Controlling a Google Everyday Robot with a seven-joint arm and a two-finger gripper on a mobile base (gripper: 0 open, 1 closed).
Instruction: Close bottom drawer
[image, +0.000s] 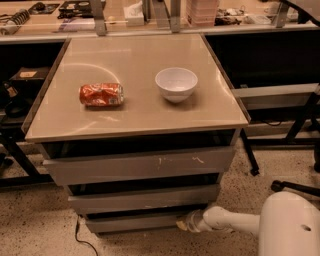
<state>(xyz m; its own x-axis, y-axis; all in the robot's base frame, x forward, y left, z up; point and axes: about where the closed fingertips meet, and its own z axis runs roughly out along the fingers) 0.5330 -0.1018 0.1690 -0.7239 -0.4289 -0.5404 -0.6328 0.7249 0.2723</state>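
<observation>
The bottom drawer (132, 221) is the narrowest of three grey drawers under the beige tabletop, with a plain front that stands only slightly out from the cabinet. My gripper (182, 223) is at the end of the white arm (230, 221) that comes in from the lower right. It sits against the right end of the bottom drawer's front, low near the floor.
A crushed red can (101, 94) and a white bowl (176, 84) sit on the tabletop (135, 120). The widest drawer (140, 165) with white scratches and the mid-width drawer (145, 197) are above. A black cable (82, 240) trails on the speckled floor at left. Chair legs (295, 187) stand at right.
</observation>
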